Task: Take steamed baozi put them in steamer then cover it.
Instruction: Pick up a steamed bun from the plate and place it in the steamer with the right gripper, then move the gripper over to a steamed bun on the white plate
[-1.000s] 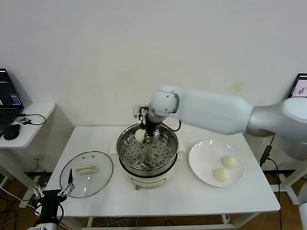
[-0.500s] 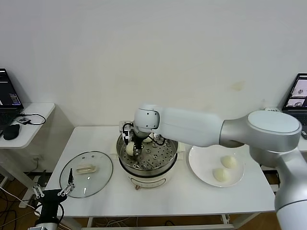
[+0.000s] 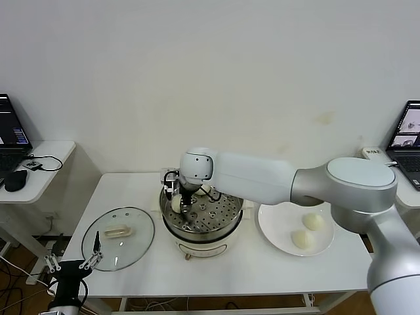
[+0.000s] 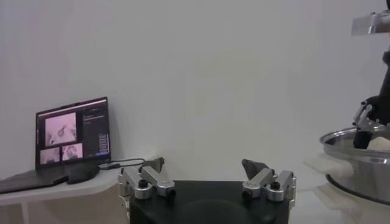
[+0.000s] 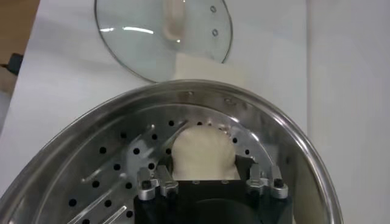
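The right arm reaches across from the robot's right over the plate (image 3: 282,226), its wrist bent down into the steamer (image 3: 226,223). The right gripper (image 3: 179,201) sits low on the left side of the perforated tray, fingers spread to either side of one baozi (image 5: 203,152) resting on the tray. Two more baozi (image 3: 313,222) lie on the plate. The cover (image 3: 118,237) lies flat on the table (image 3: 262,275), left of the steamer. The left gripper (image 4: 207,176) is held above the table's front-left corner, fingers spread wide
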Robot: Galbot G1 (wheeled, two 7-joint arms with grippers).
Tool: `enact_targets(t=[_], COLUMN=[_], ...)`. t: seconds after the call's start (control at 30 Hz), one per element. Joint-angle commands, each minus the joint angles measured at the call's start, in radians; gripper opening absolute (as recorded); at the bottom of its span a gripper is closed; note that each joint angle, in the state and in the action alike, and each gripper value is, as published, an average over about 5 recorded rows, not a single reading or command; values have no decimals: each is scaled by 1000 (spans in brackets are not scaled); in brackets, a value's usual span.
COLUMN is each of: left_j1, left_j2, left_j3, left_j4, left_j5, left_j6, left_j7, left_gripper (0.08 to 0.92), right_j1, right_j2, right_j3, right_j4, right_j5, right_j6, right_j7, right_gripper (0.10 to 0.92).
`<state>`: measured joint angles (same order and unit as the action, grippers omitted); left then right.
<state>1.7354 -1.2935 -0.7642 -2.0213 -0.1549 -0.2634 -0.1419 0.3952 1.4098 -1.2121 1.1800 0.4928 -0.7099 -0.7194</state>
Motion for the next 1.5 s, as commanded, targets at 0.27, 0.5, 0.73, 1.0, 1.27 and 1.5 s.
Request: enact_targets(t=[0.27,0.5,0.73,1.0,1.27,1.5], left_j1=[0,0,1,2,15,16], left_j2=[4,6,8,3,-10,-9], left_j3=[0,3,10,16,20,18], left_j4=[-6,-8,-5,-4,-14,-10], left_j5=[2,5,16,32,51,54], left_j6=[1,2,4,9,11,12], left_j7=[1,1,2,2,2,2], left_gripper=[823,823,823,823,823,823], right_j1=[258,300,212,-88,-355,-481], right_j2=[-278,-585,-853,-981,-1017,-995], right_j3=[-27,-52,-9,154,335,388], right_j4=[180,345,428,445,421,377], right_j5=[-87,-199,-370,-524,-620,-655], right_j6=[188,354,419,450,461,458], right_j7=[-286,-406,-453,-437,-415,-389], right_gripper=[822,823,823,823,823,823])
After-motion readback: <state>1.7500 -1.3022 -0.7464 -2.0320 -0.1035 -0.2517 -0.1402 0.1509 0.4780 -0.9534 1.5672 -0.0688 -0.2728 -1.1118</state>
